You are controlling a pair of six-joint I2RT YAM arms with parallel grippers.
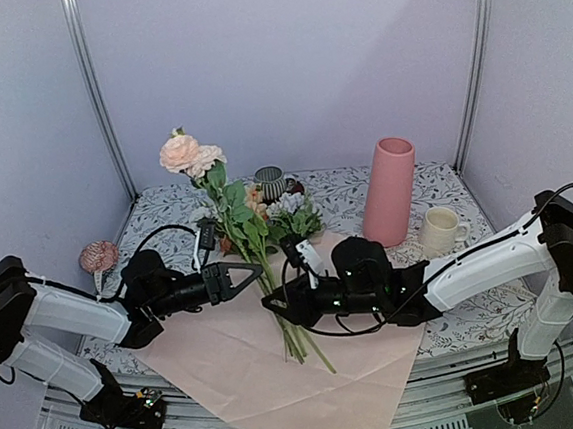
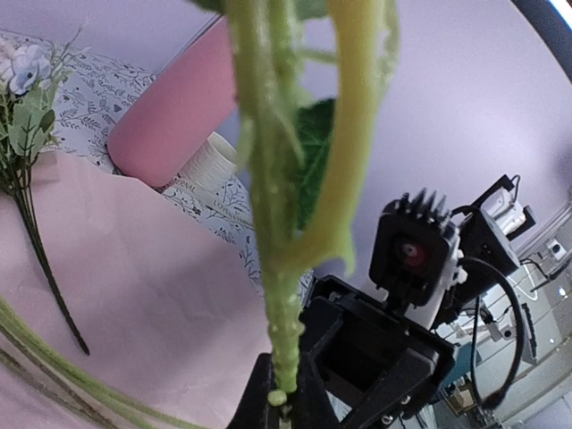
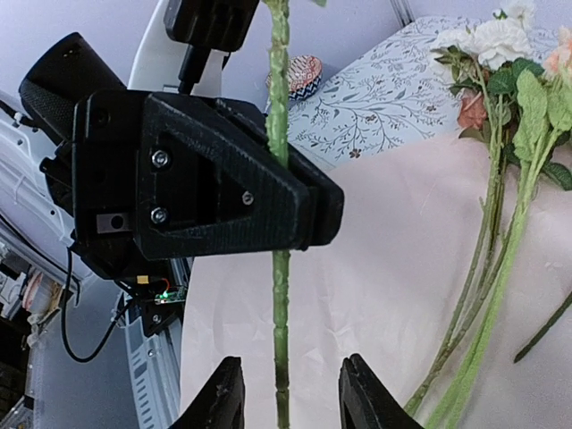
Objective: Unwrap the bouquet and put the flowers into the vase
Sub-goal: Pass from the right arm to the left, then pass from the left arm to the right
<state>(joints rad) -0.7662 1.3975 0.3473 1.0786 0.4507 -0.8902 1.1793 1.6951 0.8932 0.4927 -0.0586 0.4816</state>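
My left gripper [image 1: 255, 271] is shut on the green stem [image 2: 281, 304] of a tall flower with peach and white blooms [image 1: 189, 155], holding it upright above the pink paper [image 1: 250, 373]. In the right wrist view the stem [image 3: 281, 295] runs down from the left gripper [image 3: 214, 183] and passes between my right gripper's [image 3: 288, 404] open fingers [image 3: 223, 400] without touching them. The other flowers [image 1: 289, 216] lie on the paper with their stems [image 1: 295, 336] pointing toward me. The pink vase [image 1: 389, 191] stands upright at the back right, apart from both grippers.
A cream mug [image 1: 440, 229] stands right of the vase. At the back, behind the flowers, is a striped cup [image 1: 269, 182]. A small patterned round object [image 1: 97, 256] sits at the table's left edge. The paper hangs over the near table edge.
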